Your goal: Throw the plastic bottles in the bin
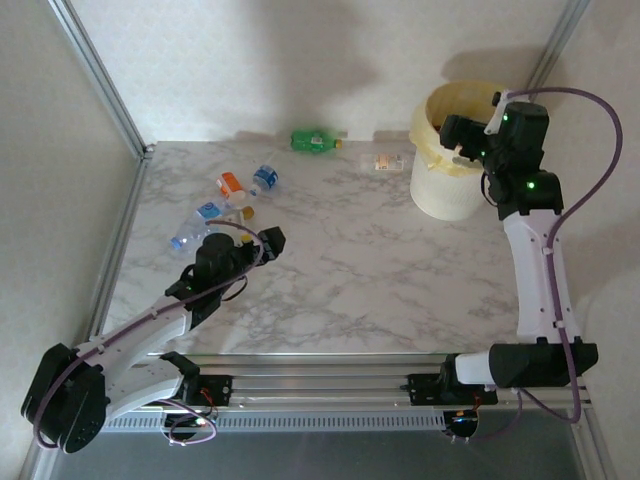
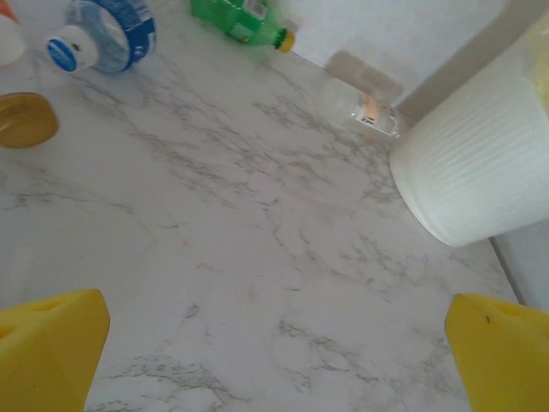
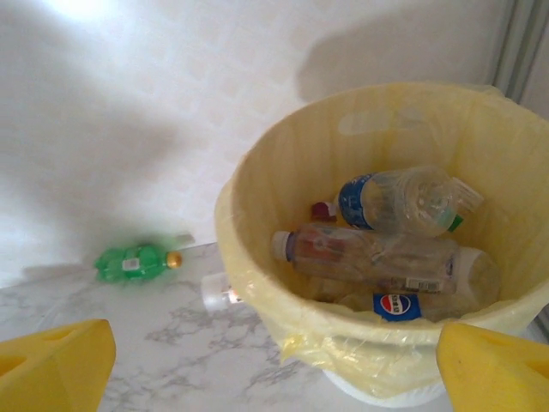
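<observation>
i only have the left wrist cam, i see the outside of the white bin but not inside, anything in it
Observer: Yes. The right wrist view looks down into the bin, and several clear bottles lie in it.
Operator: where's the right gripper
Observer: In the top view the right gripper hangs over the bin's rim, jaws wide open with nothing between them.
Operator: any bottles on the table outside my view
Observer: A blue-labelled bottle lies to the left of the left gripper, toward the table's left side.
</observation>
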You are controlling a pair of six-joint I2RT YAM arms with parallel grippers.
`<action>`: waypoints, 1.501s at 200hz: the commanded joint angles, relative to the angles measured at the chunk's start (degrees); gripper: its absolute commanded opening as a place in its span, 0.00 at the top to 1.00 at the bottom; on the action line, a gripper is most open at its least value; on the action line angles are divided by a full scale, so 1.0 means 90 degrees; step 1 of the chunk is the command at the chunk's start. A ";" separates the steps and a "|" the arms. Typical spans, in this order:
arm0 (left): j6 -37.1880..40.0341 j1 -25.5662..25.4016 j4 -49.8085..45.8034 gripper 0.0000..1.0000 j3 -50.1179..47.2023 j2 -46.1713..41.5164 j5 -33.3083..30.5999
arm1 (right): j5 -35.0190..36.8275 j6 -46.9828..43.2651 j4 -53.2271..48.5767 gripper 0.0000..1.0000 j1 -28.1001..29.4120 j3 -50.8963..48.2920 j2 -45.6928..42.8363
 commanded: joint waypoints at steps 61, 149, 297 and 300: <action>-0.1038 0.1168 -0.0964 0.00 0.0116 0.0023 -0.0171 | -0.1206 0.0322 -0.0103 0.01 0.0264 -0.0775 -0.0855; -0.0499 0.2438 -0.2451 0.00 0.1314 0.0931 -0.0677 | -0.1506 0.0524 -0.0447 0.01 0.1110 -0.1959 -0.1676; 0.3124 0.3058 -0.5165 0.00 0.5596 0.5705 -0.2134 | -0.1591 0.0373 -0.0621 0.01 0.1362 -0.3024 -0.2429; 0.3155 0.3067 -0.5199 0.00 0.5639 0.5759 -0.2145 | -0.1590 0.0366 -0.0624 0.01 0.1367 -0.3028 -0.2430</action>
